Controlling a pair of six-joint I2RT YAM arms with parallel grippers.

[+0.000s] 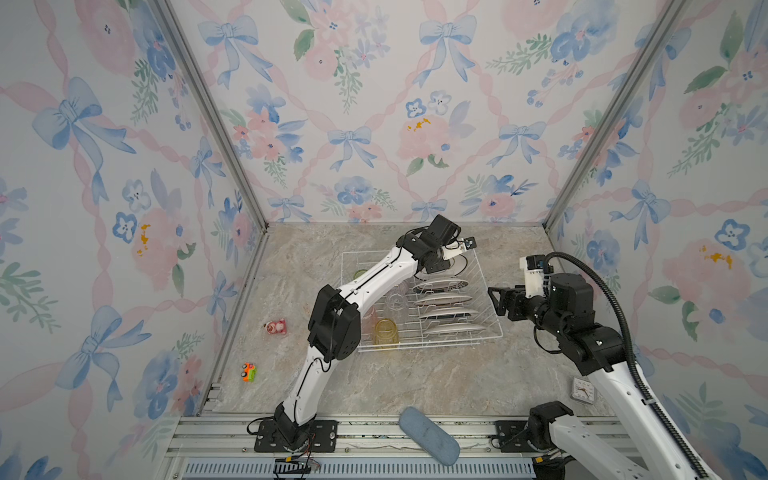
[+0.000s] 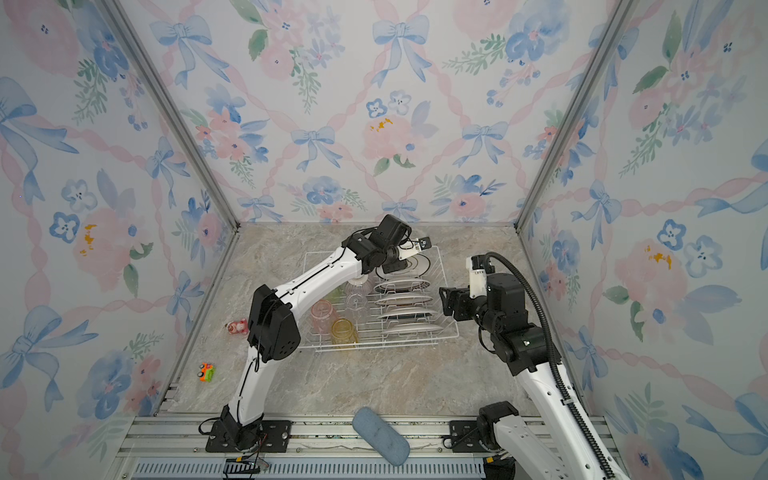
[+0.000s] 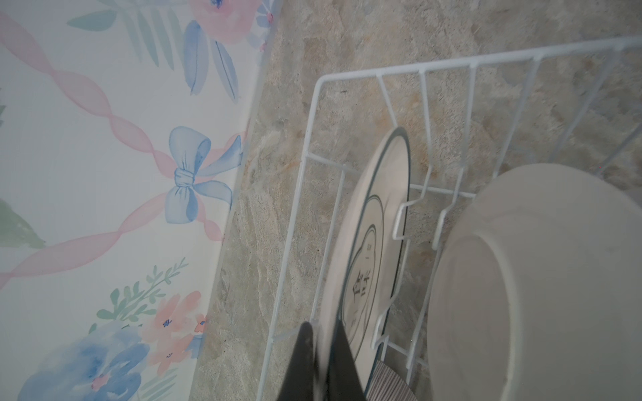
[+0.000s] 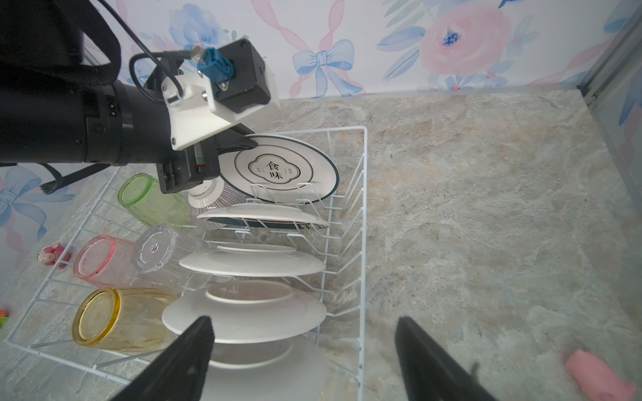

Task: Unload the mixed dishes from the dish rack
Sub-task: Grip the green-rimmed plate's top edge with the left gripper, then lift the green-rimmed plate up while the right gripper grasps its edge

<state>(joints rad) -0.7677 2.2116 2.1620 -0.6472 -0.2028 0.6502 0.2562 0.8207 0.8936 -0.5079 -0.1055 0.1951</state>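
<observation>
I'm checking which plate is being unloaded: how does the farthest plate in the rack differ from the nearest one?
The farthest plate shows its printed, dark-rimmed face in the right wrist view; the nearest plate shows a plain white underside. The left gripper pinches the farthest plate's rim; nothing holds the nearest plate, and the right gripper is open. Both sit in slots of the dish rack.

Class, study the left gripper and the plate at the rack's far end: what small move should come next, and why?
Probably lift the far plate straight up. The left gripper is shut on its rim, yet the plate stands among the prongs of the dish rack, so pulling sideways might snag.
</observation>
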